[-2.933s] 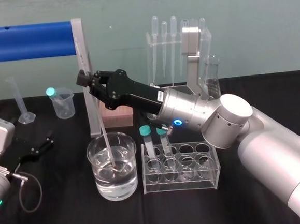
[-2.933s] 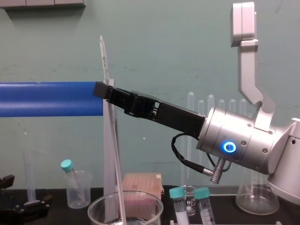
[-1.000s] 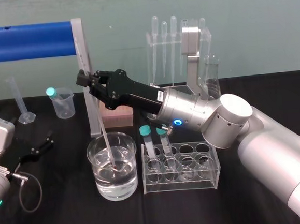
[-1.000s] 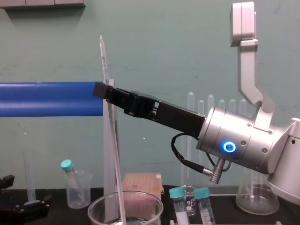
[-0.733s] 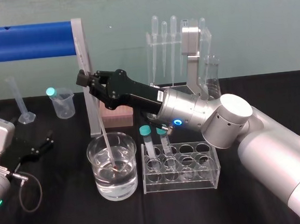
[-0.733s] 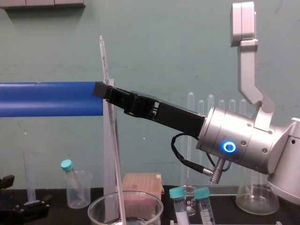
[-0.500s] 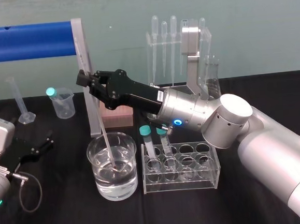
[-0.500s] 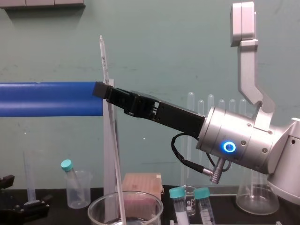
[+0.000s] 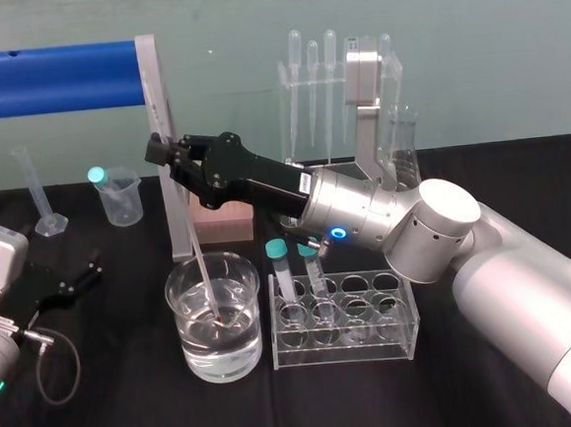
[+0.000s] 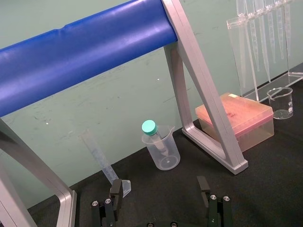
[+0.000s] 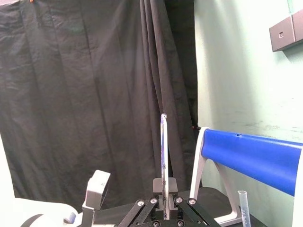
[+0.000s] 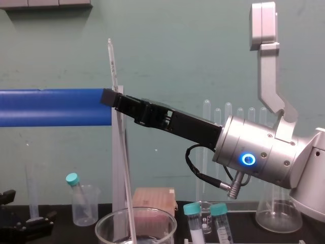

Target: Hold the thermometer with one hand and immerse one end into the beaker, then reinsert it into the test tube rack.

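Thermometer (image 9: pixel 191 243) pinched between the closed fingers of my right gripper (image 9: pixel 158 149), which hangs above the beaker (image 9: pixel 191 357), over its left rim. I hold the rod well up its length. The short upper part pokes above the fingers (clearest in the chest view (image 12: pixel 111 61)), and the long lower part slants down to the right into the beaker. Its lower end sits under the water near the middle of the beaker; I cannot tell whether it touches the glass bottom. The beaker stands upright on the black table (image 9: pixel 134 423), about half full.

Just right of the beaker is the clear test tube rack (image 9: pixel 395 341), with two teal-capped tubes (image 9: pixel 281 268) in the end nearest the beaker. My left gripper (image 9: pixel 62 288) rests well to the left of the beaker, low over the table, its fingers (image 10: pixel 113 195) spread wide and holding nothing.
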